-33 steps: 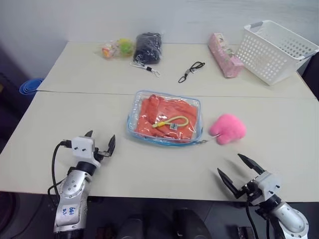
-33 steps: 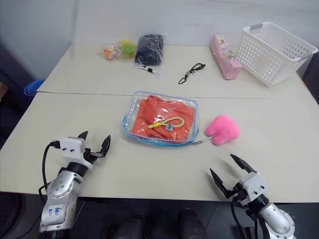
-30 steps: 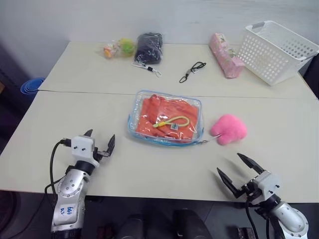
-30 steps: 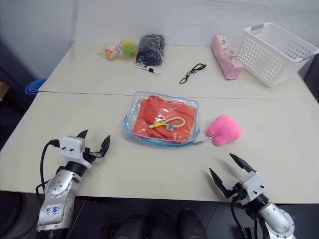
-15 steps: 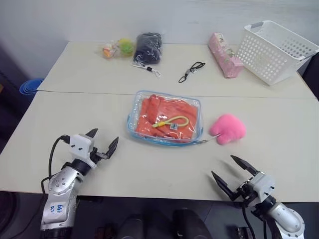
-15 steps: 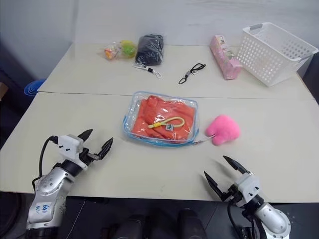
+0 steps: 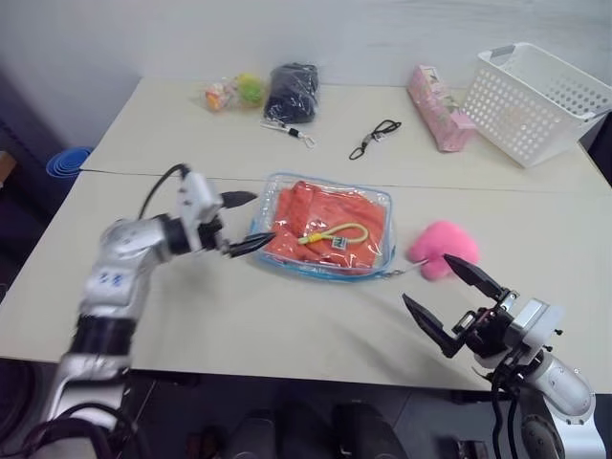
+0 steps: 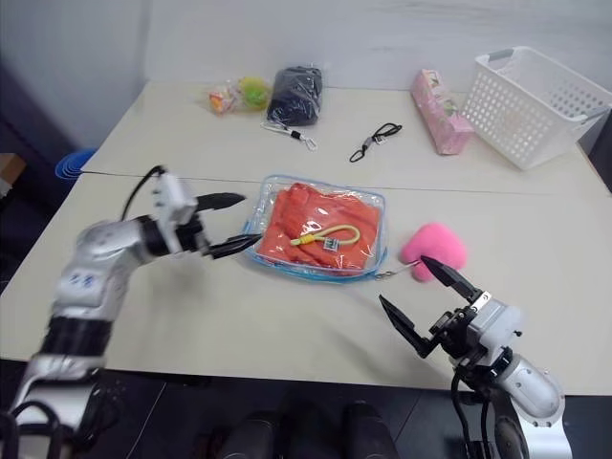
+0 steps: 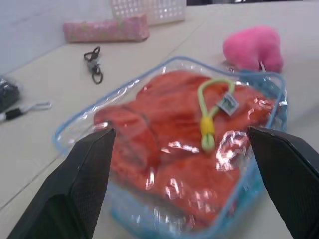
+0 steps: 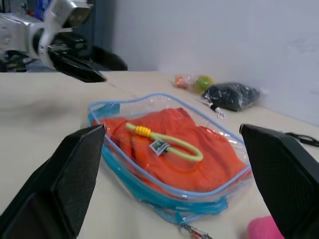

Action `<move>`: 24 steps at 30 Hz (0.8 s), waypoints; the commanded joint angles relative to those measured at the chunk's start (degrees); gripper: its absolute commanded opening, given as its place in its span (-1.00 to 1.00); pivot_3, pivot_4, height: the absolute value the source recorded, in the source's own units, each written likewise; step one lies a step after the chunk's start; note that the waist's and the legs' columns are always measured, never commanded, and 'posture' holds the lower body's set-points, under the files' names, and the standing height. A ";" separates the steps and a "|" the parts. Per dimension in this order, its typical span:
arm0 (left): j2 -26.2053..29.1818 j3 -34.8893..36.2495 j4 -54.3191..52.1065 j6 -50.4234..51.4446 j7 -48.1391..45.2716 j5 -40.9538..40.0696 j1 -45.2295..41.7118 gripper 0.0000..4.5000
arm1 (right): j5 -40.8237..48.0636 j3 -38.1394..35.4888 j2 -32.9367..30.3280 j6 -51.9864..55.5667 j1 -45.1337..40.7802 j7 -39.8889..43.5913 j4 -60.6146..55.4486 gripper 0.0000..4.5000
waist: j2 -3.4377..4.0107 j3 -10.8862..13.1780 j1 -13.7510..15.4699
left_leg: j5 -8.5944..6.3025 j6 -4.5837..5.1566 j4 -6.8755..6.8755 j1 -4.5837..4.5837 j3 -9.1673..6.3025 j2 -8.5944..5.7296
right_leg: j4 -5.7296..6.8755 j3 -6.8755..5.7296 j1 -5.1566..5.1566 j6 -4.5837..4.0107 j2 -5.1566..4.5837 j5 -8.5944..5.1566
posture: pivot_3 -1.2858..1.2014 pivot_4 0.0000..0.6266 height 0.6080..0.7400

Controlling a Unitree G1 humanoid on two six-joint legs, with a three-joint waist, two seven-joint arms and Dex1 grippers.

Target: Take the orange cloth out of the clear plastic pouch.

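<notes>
Clear pouch (image 7: 324,227) flat at table (image 7: 287,316) centre, orange cloth (image 7: 320,222) folded inside under yellow loop (image 7: 330,232). Left pincer (image 7: 247,222) released, fingers spread, tips just at pouch's left edge; contact not clear. Right pincer (image 7: 443,296) released, spread wide, above near table edge, right of pouch, well apart from it. Pink plush toy (image 7: 441,249) just right of pouch. White basket (image 7: 534,100) far right corner. Bare table near side, between pincers.
</notes>
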 commanded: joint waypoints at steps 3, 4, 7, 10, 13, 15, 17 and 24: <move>-6.56 -7.39 16.87 -7.64 -4.65 7.76 -10.05 0.98 | -0.16 -2.94 -0.56 -0.08 1.59 -0.66 -3.33 1.00 | -0.03 0.02 -0.99 | -0.05 0.09 -0.02 -0.03 0.19 0.01 | 0.07 0.17 -0.15 0.02 0.03 0.01 | 0.03 -0.52 1.00; -7.29 -8.67 19.49 -8.95 -5.32 9.35 -11.22 0.98 | -0.41 -3.29 -0.51 -0.25 2.17 -0.76 -3.49 1.00 | -0.03 0.02 -0.97 | -0.05 0.09 -0.03 -0.03 0.21 0.02 | 0.08 0.19 -0.17 0.03 0.04 0.01 | 0.03 -0.52 1.00; -9.12 -10.46 25.45 -12.15 -4.18 13.14 -13.74 0.80 | -0.93 -4.46 0.31 -1.00 4.24 -1.45 -4.24 1.00 | -0.07 0.04 -0.95 | -0.04 0.07 -0.02 0.00 0.21 0.04 | 0.08 0.22 -0.17 0.03 0.07 0.01 | 0.03 -0.52 1.00; -9.91 -11.13 28.96 -14.59 -3.49 15.80 -15.08 0.43 | -1.55 -4.86 1.03 -1.90 5.90 -2.02 -4.64 1.00 | -0.12 0.07 -0.87 | -0.01 0.03 0.02 0.04 0.21 0.04 | 0.05 0.26 -0.17 0.03 0.07 0.00 | 0.03 -0.52 1.00; -10.40 -11.26 31.53 -15.71 -3.21 17.79 -15.64 0.00 | -2.37 -4.76 1.66 -2.49 6.52 -2.63 -4.75 1.00 | -0.13 0.08 -0.77 | 0.02 0.02 0.03 0.05 0.19 0.04 | 0.08 0.26 -0.17 0.02 0.06 0.00 | 0.03 -0.52 1.00; -10.34 -11.18 32.88 -16.69 -3.04 18.86 -15.71 -0.26 | -2.68 -4.61 1.88 -2.71 6.58 -2.68 -4.79 1.00 | -0.13 0.08 -0.81 | 0.02 0.02 0.04 0.07 0.21 0.03 | 0.12 0.30 -0.17 0.03 0.05 0.01 | 0.03 -0.52 1.00; -10.16 -10.73 33.68 -17.28 -2.58 19.51 -15.72 -0.55 | -2.76 -4.53 1.82 -2.74 6.19 -2.56 -4.60 1.00 | -0.13 0.08 -0.81 | 0.02 0.02 0.04 0.08 0.21 0.03 | 0.13 0.29 -0.17 0.03 0.05 0.00 | 0.03 -0.52 1.00; -9.85 -0.30 28.00 -13.13 -0.37 10.28 -11.87 -0.91 | -2.33 -1.43 0.86 -0.98 1.16 -0.61 -4.16 1.00 | -0.13 0.08 -1.06 | 0.03 -0.01 0.06 0.10 0.20 0.05 | 0.18 0.29 -0.17 0.03 0.05 0.00 | 0.03 -0.52 1.00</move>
